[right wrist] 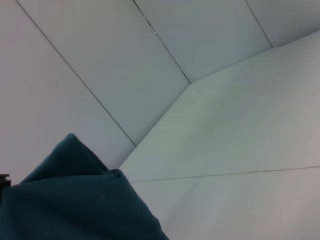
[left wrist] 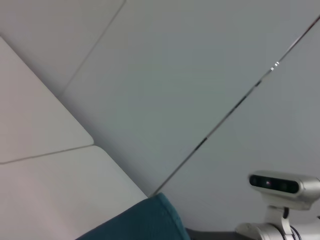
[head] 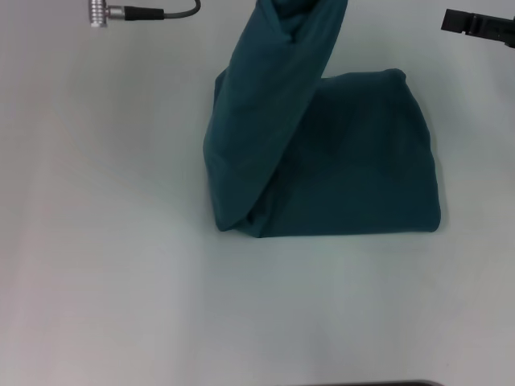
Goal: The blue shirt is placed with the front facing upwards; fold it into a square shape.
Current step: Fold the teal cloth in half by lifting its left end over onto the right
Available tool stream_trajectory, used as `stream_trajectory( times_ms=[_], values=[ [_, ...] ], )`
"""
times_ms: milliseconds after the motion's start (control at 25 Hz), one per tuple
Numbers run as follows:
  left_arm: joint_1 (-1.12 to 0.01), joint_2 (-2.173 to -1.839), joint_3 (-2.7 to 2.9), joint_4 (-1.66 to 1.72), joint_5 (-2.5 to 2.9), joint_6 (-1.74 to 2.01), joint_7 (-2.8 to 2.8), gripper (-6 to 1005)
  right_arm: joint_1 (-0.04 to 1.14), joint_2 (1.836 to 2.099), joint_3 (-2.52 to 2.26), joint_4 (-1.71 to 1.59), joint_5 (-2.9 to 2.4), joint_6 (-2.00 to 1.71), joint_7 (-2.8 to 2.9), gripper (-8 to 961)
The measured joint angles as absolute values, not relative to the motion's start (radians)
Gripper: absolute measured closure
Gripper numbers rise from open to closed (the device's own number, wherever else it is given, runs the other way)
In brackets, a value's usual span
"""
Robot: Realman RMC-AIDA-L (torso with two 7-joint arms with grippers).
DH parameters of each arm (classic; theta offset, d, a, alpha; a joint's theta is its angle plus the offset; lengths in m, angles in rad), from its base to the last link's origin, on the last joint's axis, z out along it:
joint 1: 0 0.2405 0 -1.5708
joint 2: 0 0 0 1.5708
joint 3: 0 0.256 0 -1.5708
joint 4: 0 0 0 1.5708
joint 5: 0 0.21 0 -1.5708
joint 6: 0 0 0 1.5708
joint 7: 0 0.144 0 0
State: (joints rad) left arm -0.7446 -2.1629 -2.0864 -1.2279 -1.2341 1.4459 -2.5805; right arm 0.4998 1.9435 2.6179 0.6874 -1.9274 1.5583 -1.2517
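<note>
Slippage risk: blue shirt [head: 322, 161] flap lifted past frame top may collapse crooked; only the left claw grips it.

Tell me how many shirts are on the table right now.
1. The blue shirt lies mid-table, partly folded, its left part lifted up out of the head view. Nothing else could hide another.
</note>
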Motion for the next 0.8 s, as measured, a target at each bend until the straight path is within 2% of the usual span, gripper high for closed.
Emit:
stream_trajectory(
  times_ms=[800],
  values=[
    [-0.746,-2.158,-2.097,-1.203,-1.227,1.405,-2.581,997,0.495,1.942,2.619,0.687,-1.928,1.568,-1.250,8]
  ],
)
